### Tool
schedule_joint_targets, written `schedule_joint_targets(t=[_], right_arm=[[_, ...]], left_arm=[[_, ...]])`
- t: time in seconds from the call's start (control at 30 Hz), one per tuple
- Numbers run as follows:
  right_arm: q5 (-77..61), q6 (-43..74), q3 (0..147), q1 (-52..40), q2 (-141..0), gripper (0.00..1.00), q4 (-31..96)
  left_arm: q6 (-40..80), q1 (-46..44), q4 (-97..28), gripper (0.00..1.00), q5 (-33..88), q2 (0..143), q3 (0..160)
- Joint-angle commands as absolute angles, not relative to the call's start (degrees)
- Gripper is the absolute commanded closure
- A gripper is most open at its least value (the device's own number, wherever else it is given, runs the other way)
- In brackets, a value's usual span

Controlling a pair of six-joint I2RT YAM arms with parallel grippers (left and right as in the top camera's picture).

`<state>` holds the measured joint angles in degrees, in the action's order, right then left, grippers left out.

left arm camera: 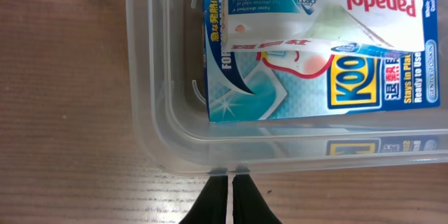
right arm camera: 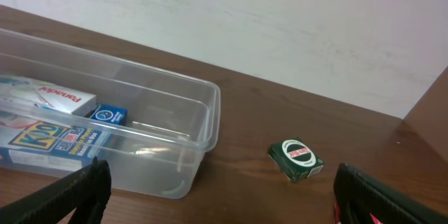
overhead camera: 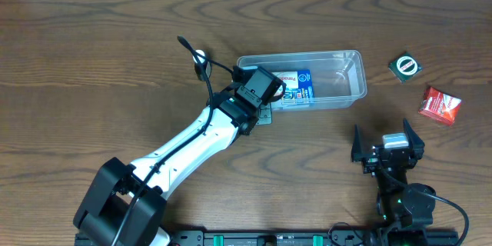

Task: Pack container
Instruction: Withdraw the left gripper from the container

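the container (overhead camera: 350, 92) lies on the worktop (overhead camera: 92, 54) with its long side running across the overhead view. inside it, at the end under the left arm, a blue and white koolfever box (left arm camera: 308, 91) lies flat. a white panadol box (left arm camera: 364, 7) rests on top of it, and the koolfever box's blue end shows just beside the panadol box, toward the container's middle.

the left pincer (left arm camera: 227, 185) is at the outside of the container's long wall, on the robot side. its two black fingers are pressed together with only a hairline seam between them and nothing gripped. the tips reach the container's rim, though whether they touch it cannot be told.

the right pincer (overhead camera: 382, 137) is well apart from the container, on its robot side, with fingers spread wide and holding nothing.

a small green box (overhead camera: 405, 65) lies near the container's other end, and a red packet (overhead camera: 440, 104) lies just beyond that box, farther from the container.
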<state>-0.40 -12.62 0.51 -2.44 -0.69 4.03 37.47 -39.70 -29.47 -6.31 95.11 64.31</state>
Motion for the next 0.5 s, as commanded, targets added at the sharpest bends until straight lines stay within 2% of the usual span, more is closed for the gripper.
schedule_joint_targets(t=[0.0, 0.2, 0.37, 0.47], right_arm=[[-0.38, -13.37, 0.32, -1.85, -0.38, 0.01, 4.19], [-0.38, -13.37, 0.32, -1.85, -0.38, 0.01, 4.19], [-0.38, -13.37, 0.32, -1.85, -0.38, 0.01, 4.19], [-0.38, -13.37, 0.32, -1.85, -0.38, 0.01, 4.19]], left_arm=[[36.69, -39.57, -29.50, 0.94, -8.40, 95.31, 63.99], [36.69, -39.57, -33.69, 0.94, -8.40, 92.88, 64.10], [34.87, -39.55, -35.97, 0.94, -9.19, 84.97, 64.10], [34.13, -39.53, -35.94, 0.94, -17.76, 78.81, 64.10]])
